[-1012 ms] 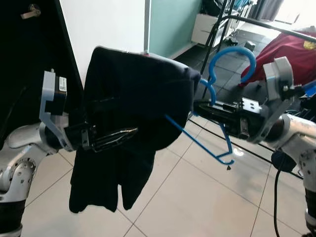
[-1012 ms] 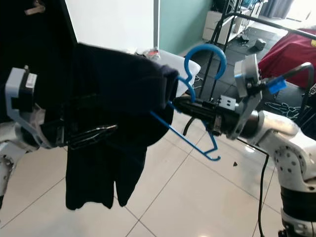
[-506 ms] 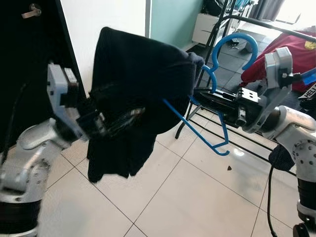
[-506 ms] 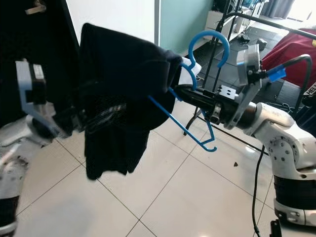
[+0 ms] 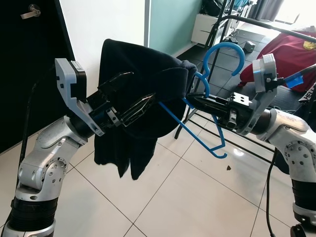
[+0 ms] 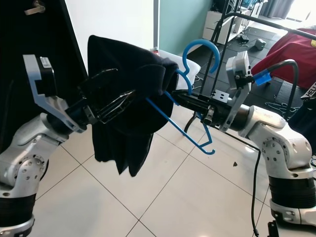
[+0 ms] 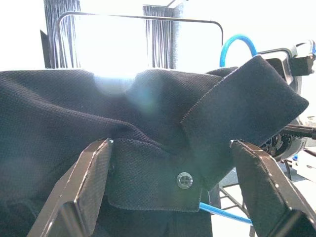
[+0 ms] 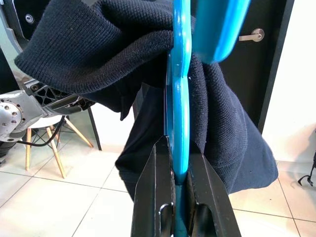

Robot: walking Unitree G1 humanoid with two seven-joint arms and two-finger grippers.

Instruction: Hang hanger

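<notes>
- Head views: holding a blue hanger mid-air above the tiled floor, dark shirt bunched over one end, black clothes rail well behind
- Left wrist view: left gripper spreading wide around the shirt's buttoned collar
- Right wrist view: right gripper pinching the hanger's neck tight
- Probably still fitting the shirt onto the hanger; next up, closing the left gripper on the shirt

Right tool clamps blue hanger bearing dark garment.
</notes>
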